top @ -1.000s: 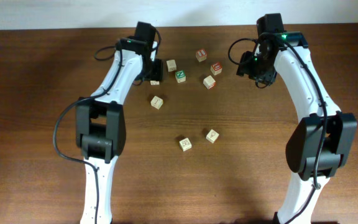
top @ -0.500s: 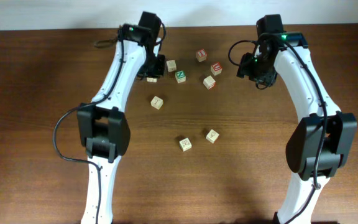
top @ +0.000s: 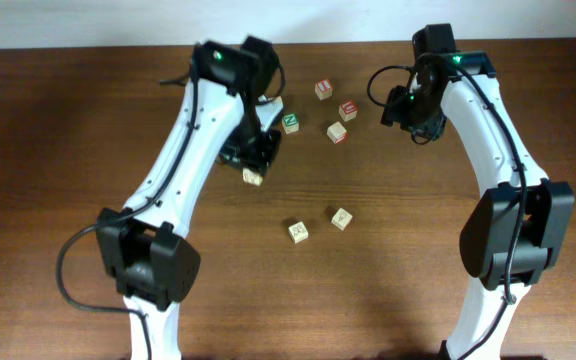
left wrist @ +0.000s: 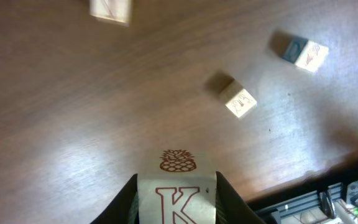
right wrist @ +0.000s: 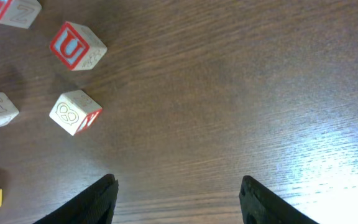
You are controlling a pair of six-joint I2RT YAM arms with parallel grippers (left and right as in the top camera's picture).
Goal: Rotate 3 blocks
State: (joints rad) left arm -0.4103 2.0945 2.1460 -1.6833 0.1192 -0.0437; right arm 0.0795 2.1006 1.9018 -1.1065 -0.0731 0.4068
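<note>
Firstly, overhead view.
- Left claw [top: 252,158]: reached out over the far half of the tabletop [top: 88,180], left of centre. A pale cube [top: 254,176] shows right at its near side. Whether that is the gripped one cannot be told from here.
- Near-left block [top: 298,231] and near-right block [top: 341,217]: side by side around the tabletop's middle, toward the near edge, well apart from both claws. The left arm is the nearer.
- Right claw [top: 417,112]: toward the far right corner, beside the far cluster of cubes.

Next, left wrist view.
- K block [left wrist: 178,196]: the face with a red K and a pineapple is turned to the camera. It sits squarely between the two fingers [left wrist: 128,202], which press its opposite sides. The claw is drawn narrow and closed on this block.
- Lifted or resting: lifted.
- Being a cube, it has no long axis. Judged: the turn depends on the wrist twisting about the block's own centre, which lies directly between the tips.

Lastly, right wrist view.
- Right claw: fingers spread wide, nothing between them.
- U block [right wrist: 76,46] and 8 block [right wrist: 74,112]: off to one side, clear of the fingers.
</note>
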